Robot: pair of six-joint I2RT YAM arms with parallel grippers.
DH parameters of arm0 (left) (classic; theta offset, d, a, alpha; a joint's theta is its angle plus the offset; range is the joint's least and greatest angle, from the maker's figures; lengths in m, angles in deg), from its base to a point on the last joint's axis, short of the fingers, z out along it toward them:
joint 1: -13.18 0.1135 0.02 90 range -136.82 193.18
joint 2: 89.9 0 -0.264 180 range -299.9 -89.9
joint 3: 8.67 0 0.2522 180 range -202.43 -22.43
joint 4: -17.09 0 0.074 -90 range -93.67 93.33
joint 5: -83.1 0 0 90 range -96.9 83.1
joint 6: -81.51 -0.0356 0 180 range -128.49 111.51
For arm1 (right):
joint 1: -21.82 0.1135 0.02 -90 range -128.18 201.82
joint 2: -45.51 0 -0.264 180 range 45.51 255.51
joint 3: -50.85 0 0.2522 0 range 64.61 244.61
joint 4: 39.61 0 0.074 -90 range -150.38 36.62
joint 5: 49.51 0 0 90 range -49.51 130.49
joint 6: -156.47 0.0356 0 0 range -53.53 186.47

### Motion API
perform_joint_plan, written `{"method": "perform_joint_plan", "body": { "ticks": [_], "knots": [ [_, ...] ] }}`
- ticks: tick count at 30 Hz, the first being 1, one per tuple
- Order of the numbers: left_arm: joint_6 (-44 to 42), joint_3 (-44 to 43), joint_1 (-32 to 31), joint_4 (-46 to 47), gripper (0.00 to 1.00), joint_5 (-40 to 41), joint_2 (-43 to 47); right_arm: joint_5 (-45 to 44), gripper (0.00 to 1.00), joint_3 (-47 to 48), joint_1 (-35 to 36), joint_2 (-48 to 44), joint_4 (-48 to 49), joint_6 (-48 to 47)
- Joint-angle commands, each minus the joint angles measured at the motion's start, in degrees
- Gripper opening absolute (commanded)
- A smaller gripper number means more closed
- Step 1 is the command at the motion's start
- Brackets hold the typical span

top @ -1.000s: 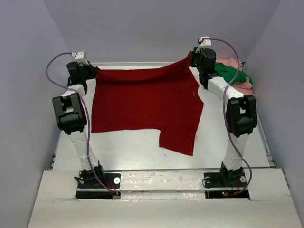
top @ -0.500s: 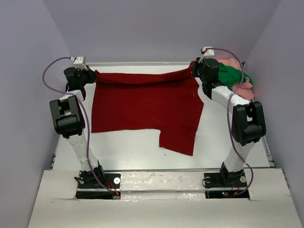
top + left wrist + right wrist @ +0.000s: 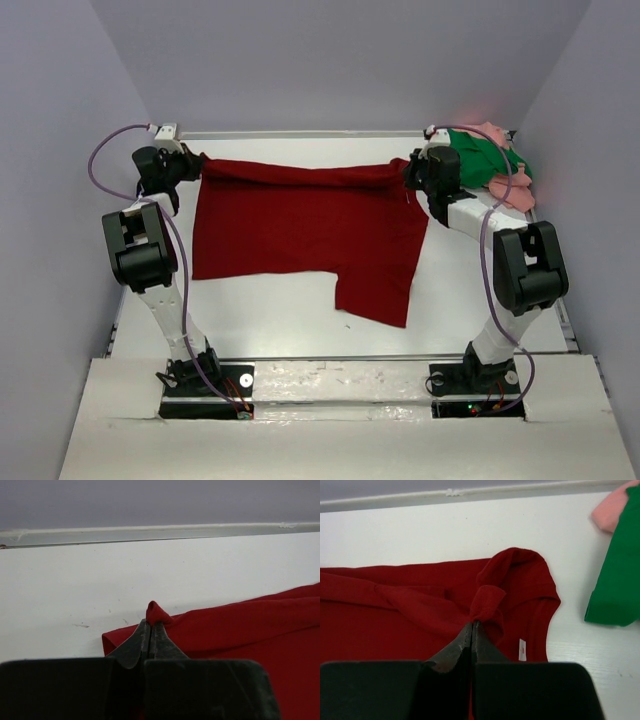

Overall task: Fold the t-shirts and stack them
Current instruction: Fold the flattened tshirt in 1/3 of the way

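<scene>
The dark red t-shirt (image 3: 300,225) lies spread on the white table, its far edge stretched between both grippers. My left gripper (image 3: 196,160) is shut on the shirt's far left corner (image 3: 156,614). My right gripper (image 3: 408,168) is shut on a pinch of the shirt's far right part (image 3: 487,602), low over the table. The bright green t-shirt (image 3: 480,158) and the salmon pink t-shirt (image 3: 510,185) lie bunched together at the far right corner; both also show at the right edge of the right wrist view, green (image 3: 615,575) and pink (image 3: 612,510).
The table's far rim (image 3: 300,133) runs just behind the shirt's held edge. Grey walls close in on three sides. A lower flap of the red shirt (image 3: 375,290) hangs toward the near right. Bare table (image 3: 280,310) shows in front of the shirt.
Both grippers have come down toward the table with the shirt's far edge, the right one dropping more and moving slightly nearer. The edge now lies flatter and straighter.
</scene>
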Motion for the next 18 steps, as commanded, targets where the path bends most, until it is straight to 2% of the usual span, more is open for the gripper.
{"method": "perform_joint_plan", "body": {
  "ticks": [1,13,18],
  "knots": [
    [-1.2,0.3,0.9,0.5,0.00,-0.8,4.4,0.5,0.00,-1.8,-0.1,-3.6,0.6,1.9],
    [-3.2,6.0,2.4,-4.4,0.00,-1.7,8.9,2.3,0.00,-4.1,0.4,-4.2,0.3,2.9],
    [-4.0,4.7,2.7,-7.7,0.00,-1.2,8.2,2.4,0.00,-4.8,0.4,-4.3,0.3,3.1]
  ]
}}
